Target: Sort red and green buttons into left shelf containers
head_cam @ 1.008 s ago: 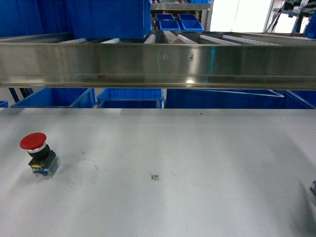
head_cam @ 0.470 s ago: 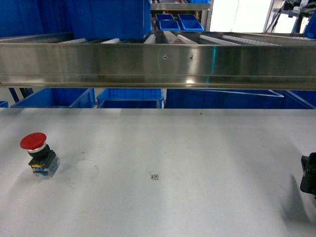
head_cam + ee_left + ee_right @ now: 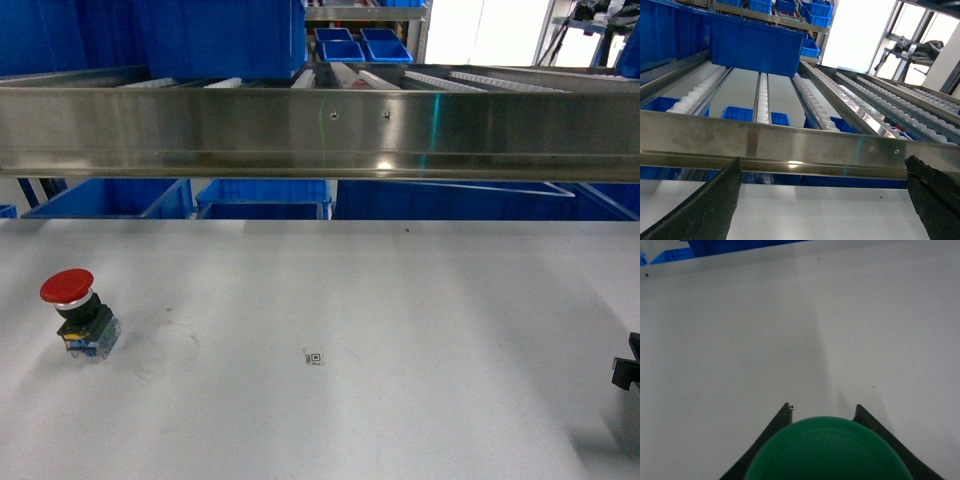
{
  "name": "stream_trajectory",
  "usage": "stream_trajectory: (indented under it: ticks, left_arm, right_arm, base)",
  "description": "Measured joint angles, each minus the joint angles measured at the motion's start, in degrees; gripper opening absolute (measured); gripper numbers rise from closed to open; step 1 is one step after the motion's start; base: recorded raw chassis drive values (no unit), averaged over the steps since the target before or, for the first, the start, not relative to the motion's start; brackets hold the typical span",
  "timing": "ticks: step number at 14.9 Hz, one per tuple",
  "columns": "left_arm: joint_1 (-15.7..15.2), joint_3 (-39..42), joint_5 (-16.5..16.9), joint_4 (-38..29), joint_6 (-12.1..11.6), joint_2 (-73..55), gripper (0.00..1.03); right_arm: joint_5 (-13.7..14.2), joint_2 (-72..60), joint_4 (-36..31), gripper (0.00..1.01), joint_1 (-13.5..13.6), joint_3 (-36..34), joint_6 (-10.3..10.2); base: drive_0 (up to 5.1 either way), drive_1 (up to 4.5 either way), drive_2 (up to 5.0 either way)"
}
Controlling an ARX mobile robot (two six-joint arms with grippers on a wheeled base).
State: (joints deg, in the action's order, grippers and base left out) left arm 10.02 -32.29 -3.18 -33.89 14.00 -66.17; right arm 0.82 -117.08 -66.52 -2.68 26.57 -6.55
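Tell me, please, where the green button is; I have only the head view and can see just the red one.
Observer: The right wrist view shows the green button sitting between the right gripper's jaws, apparently held.
Operator: Thank you. Is the left gripper carrying anything?
Observer: No. In the left wrist view, the left gripper has its jaws wide apart with nothing between them, facing the shelf rail.

right gripper now lower at the head view's right edge, seemingly retreating
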Motion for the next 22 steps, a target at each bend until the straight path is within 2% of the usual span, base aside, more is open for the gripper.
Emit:
stream_trajectory:
  ticks: [1, 4, 5, 7, 9, 10, 11, 12, 14, 16, 18, 20, 22]
  left_arm:
    - [0.00, 0.00, 0.02, -0.02, 0.00, 0.00, 0.98]
    - [0.00, 0.00, 0.02, 0.00, 0.00, 0.00, 0.98]
    - [0.00, 0.00, 0.02, -0.02, 0.00, 0.00, 0.98]
    - [0.00, 0.00, 0.00, -0.02, 0.00, 0.00, 0.98]
    - [0.00, 0.00, 0.00, -0.04, 0.00, 0.02, 0.98]
    - [0.00, 0.00, 0.00, 0.02, 0.00, 0.02, 0.98]
    - [0.00, 0.00, 0.00, -0.02, 0.00, 0.00, 0.98]
    - [0.00, 0.00, -0.02, -0.02, 0.00, 0.00, 0.98]
    - [0.00, 0.00, 0.00, -0.02, 0.00, 0.00, 0.98]
    - [0.00, 0.00, 0.00, 0.00, 0.00, 0.02, 0.98]
    - [0.00, 0.00, 0.00, -0.02, 0.00, 0.02, 0.98]
    - [0.00, 0.00, 0.00, 0.00, 0.00, 0.00, 0.98]
    - [0.02, 0.04, -0.13, -0.68, -0.04, -0.04, 0.98]
  right_arm:
    - [-0.44, 0.02, -0.61, 0.28, 0.00, -0.04, -0.02]
    - [-2.78, 4.68, -1.88, 0.26, -0.17, -4.07, 0.44]
    - [-3.91, 12.02, 1.09, 0.26, -0.76, -7.34, 1.22]
    - [-7.56, 33.81, 14.38, 0.26, -0.68, -10.80, 2.19]
    - [-7.87, 49.55, 25.03, 0.26, 0.33, -10.16, 3.61]
    - [-7.58, 55.52, 28.50, 0.26, 0.92, -9.77, 4.22]
    - [-6.01, 64.13, 32.20, 0.26, 2.03, -9.64, 5.95]
    - [-4.17, 66.05, 31.34, 0.26, 3.10, -9.84, 6.91]
    - [-1.53, 62.29, 28.98, 0.26, 5.38, -11.96, 8.15]
    - [0.20, 60.13, 26.01, 0.26, 6.45, -12.63, 9.25]
    - [1.16, 58.73, 25.92, 0.26, 6.43, -12.61, 10.01]
    - [2.38, 56.28, 29.94, 0.26, 6.36, -12.66, 10.03]
    - [2.40, 56.19, 29.70, 0.26, 6.36, -12.94, 10.01]
  base:
    - [0.0, 0.00, 0.0]
    - [0.0, 0.00, 0.0]
    - [0.0, 0.00, 0.0]
    - [0.0, 0.00, 0.0]
    - [0.0, 0.00, 0.0]
    - [0.0, 0.00, 0.0]
    - [0.0, 0.00, 0.0]
    - [0.0, 0.00, 0.0]
    - [0.0, 0.00, 0.0]
    - [0.0, 0.00, 0.0]
    - [0.0, 0.00, 0.0]
    - [0.0, 0.00, 0.0]
    - [0.0, 0.00, 0.0]
